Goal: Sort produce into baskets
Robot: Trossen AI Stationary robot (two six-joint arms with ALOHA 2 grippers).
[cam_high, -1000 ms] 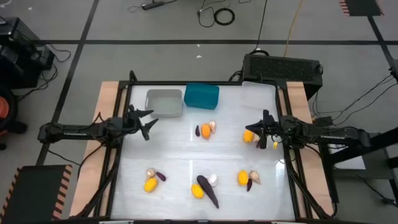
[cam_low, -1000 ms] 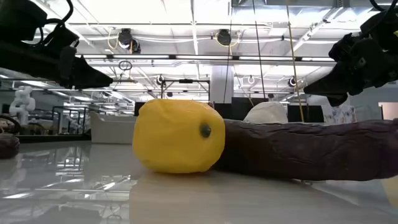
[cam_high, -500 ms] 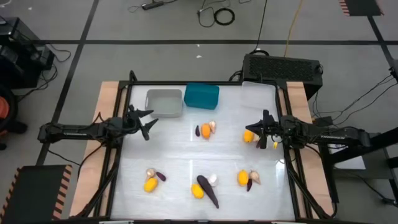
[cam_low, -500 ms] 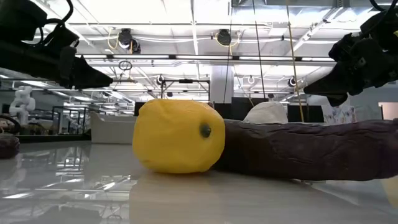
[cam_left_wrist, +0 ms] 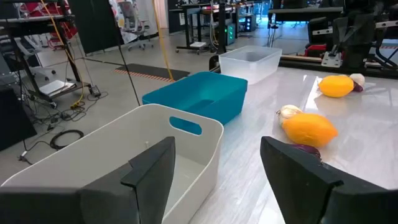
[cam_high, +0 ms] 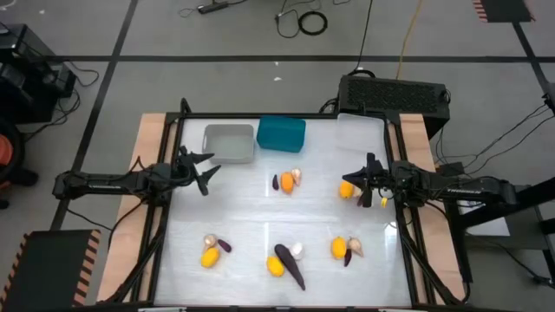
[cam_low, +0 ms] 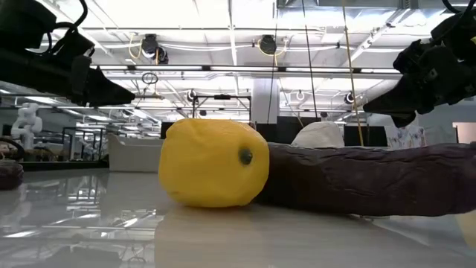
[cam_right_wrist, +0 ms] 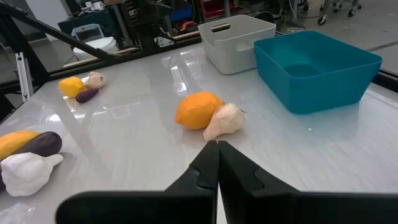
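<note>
- Overhead, we see our left gripper (cam_high: 198,170) at nine o'clock, fingers spread and empty, just short of the light grey rectangular plastic tub (cam_high: 230,143). The teal blue rectangular tub (cam_high: 281,134) sits at twelve o'clock, the clear translucent tub (cam_high: 359,133) at one o'clock. Our right gripper (cam_high: 368,180) waits at three o'clock, clenched on nothing, beside a yellow-orange fruit (cam_high: 347,189). Other produce lies in small clusters at the middle and along the near edge; nothing seems sorted yet, so we judge the task barely begun. Open white tabletop (cam_high: 251,208) lies between the arms.
- Level with the table, a rounded yellow toy fruit (cam_low: 214,173) touches the long dark purple vegetable (cam_low: 372,180), with a pale beige bulb (cam_low: 321,135) behind; both arms hang clear above.
- From our left wrist, the spread fingers (cam_left_wrist: 155,165) frame the grey tub's rim, teal and clear tubs in line beyond.
- From our right wrist, shut fingertips (cam_right_wrist: 214,163) point at an orange fruit (cam_right_wrist: 198,110) touching a beige bulb (cam_right_wrist: 222,120), open table all round.
</note>
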